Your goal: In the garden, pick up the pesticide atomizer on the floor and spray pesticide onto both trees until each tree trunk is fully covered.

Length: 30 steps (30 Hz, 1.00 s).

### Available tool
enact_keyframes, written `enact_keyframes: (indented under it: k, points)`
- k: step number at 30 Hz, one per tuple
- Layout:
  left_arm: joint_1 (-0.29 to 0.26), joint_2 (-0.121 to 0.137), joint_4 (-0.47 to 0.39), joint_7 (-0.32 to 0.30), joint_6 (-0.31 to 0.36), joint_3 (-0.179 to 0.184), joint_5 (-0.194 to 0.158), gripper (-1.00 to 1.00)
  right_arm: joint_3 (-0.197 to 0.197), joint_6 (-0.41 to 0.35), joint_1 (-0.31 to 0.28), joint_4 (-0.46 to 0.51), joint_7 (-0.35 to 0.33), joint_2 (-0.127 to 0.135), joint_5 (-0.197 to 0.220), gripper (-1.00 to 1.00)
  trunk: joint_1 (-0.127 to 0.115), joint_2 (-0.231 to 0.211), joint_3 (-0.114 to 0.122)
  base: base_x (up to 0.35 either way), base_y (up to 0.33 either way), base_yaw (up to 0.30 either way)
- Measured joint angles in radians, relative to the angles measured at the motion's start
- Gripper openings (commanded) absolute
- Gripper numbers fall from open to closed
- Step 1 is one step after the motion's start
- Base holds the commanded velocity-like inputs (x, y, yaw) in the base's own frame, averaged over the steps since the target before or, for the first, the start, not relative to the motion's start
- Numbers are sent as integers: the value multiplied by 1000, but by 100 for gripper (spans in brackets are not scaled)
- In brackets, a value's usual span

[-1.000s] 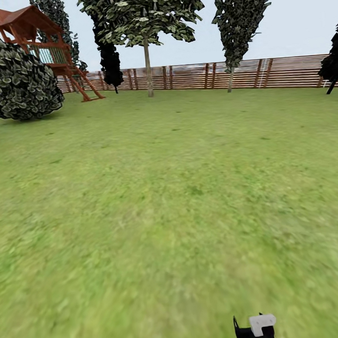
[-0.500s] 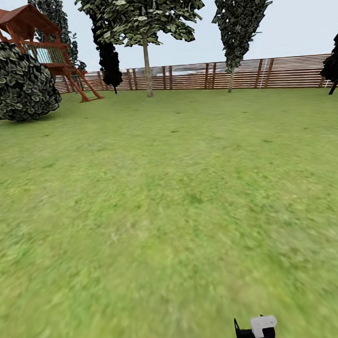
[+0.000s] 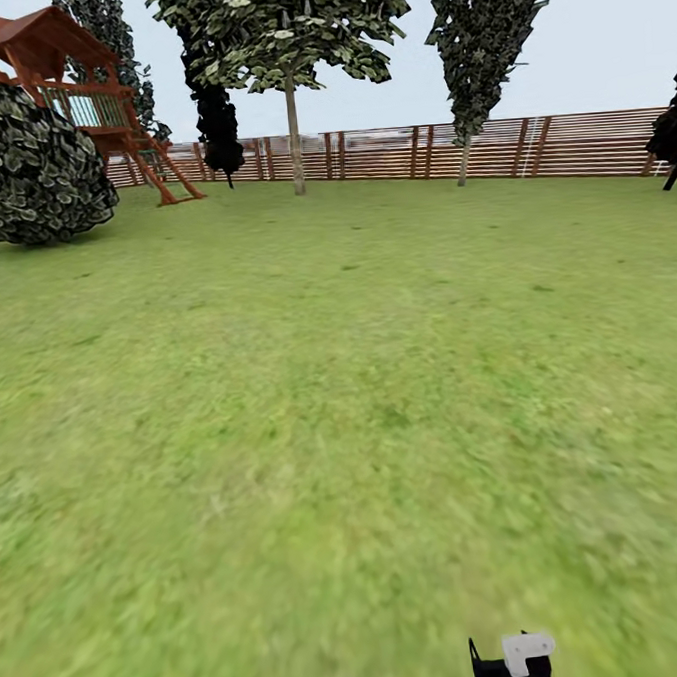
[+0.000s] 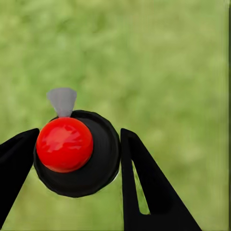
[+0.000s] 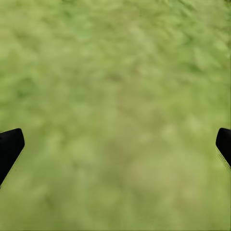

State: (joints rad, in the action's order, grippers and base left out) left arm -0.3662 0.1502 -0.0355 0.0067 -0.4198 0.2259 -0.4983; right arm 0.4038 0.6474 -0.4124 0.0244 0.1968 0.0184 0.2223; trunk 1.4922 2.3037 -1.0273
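Observation:
In the left wrist view, the pesticide atomizer, a round black body with a red top and a small grey nozzle, sits between the two black fingers of my left gripper, which is shut on it over the grass. My right gripper is open, its fingertips wide apart above bare lawn. Far across the garden lawn, a tree with a thin bare trunk stands by the fence. A second, narrower tree rises to its right on a pale trunk.
A brown slat fence closes the far side. A big round leafy bush and a red wooden play tower stand at the far left. Black conifers flank the trees. Part of my right arm shows at the bottom edge.
The whole head view has drifted a little, so the bush and play tower sit slightly further left. That is the camera moving. The arms keep their places in the picture.

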Motion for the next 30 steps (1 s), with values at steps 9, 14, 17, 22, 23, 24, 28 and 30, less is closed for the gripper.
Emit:
enact_keyframes:
  k: [9, 14, 17, 22, 23, 24, 28, 30]
  points:
    - [0, -1, 0, -1, -1, 0, 0, -100, 0, 0, 0, 0, 0, 0, 0, 100, 0, 0, 0, 339, 0, 0]
    - [0, -1, 0, 0, -1, 0, -1, -100, 0, 0, 0, 0, 0, 0, 0, 100, 0, 0, 0, 340, 0, 0]
    - [0, -2, 0, -1, -1, 0, 0, -100, 0, 0, 0, 0, 0, 0, 0, 100, 0, 0, 0, 340, 0, 0]
    - [0, -2, 0, -1, -1, 0, 0, -100, 0, 0, 0, 0, 0, 0, 0, 100, 0, 0, 0, 340, 0, 0]
    - [0, -2, 0, -1, -1, 0, 0, -100, 0, 0, 0, 0, 0, 0, 0, 100, 0, 0, 0, 340, 0, 0]
    - [0, -2, 0, -1, -1, 0, 0, -100, 0, 0, 0, 0, 0, 0, 0, 100, 0, 0, 0, 340, 0, 0]
    - [0, -2, 0, -1, -1, 0, 0, -100, 0, 0, 0, 0, 0, 0, 0, 100, 0, 0, 0, 339, 0, 0]
    - [0, -2, 0, -1, -1, 1, 0, -100, -1, 0, 0, 0, 0, 0, 0, 100, 0, 0, 0, 340, 0, 0]
